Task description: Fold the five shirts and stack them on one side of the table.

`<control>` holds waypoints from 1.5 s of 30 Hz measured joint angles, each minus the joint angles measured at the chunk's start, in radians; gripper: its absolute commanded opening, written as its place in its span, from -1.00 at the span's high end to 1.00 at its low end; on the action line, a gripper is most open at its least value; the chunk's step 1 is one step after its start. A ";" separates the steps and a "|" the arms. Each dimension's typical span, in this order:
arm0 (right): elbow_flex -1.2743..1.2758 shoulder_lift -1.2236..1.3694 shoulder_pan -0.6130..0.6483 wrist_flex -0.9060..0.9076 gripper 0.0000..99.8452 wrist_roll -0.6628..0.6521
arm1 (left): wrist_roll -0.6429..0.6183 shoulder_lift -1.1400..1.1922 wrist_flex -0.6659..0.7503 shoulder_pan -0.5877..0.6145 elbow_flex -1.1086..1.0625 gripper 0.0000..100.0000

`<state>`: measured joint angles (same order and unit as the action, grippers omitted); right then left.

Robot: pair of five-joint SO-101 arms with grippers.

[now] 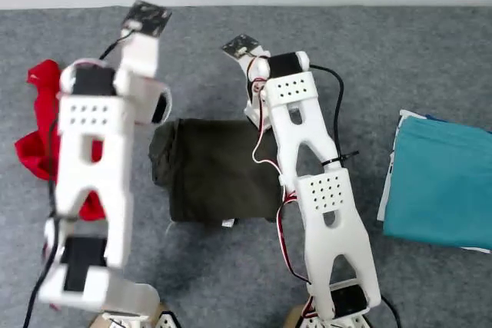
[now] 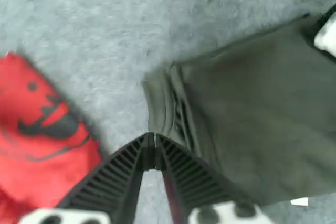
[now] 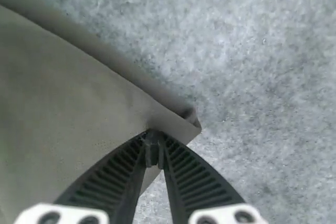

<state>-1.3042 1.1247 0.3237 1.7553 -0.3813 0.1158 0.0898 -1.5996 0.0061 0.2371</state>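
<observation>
Olive shirt, place: the dark olive-green folded cotton shirt (image 1: 215,170) lies flat on the grey carpet-like table cover (image 1: 369,59), between the two arms.
Neighbours: a crumpled red shirt with a black print (image 1: 38,136) lies near its left end but apart from it. A folded teal shirt (image 1: 442,182) sits well apart at the right side.
Left gripper: the left gripper (image 2: 149,148) has its ribbed black fingers pressed together, tips just beside the shirt's bunched left edge. No cloth can be seen between them.
Right gripper: the right gripper (image 3: 153,148) is likewise closed, tips at the shirt's far right corner. Whether any fabric is caught cannot be told.
Handling: probably light, limp and easy to drag. The layers will likely slide apart unless all are pinched together.
Where to hold: the two far corners or the folded edge, through every layer.
Long axis: it looks only slightly longer than deep, running side to side from one arm to the other.
Pointing: gathered folds face the left arm, and a small white tag (image 1: 227,223) shows at the near edge.
</observation>
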 measured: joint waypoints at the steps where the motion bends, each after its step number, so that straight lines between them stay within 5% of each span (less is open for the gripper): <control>1: 0.000 0.000 0.000 0.000 0.98 0.006 | 0.000 0.051 -0.015 -0.011 0.051 0.99; 11: 0.000 0.000 -0.009 0.000 0.98 0.069 | 0.000 0.416 -0.098 -0.074 0.373 0.99; 25: 0.000 0.032 -0.015 0.000 0.98 0.152 | 0.000 0.744 -0.068 -0.020 0.396 0.99; 34: 0.000 0.032 -0.112 0.000 0.98 0.152 | -0.005 0.756 -0.081 0.167 0.422 0.99; 45: 0.000 0.002 -0.112 0.000 0.98 0.130 | 0.000 0.511 -0.124 0.075 0.413 0.99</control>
<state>-1.3042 1.1262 0.2117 1.7553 -0.2509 0.1158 0.6007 -1.7238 0.0813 0.6498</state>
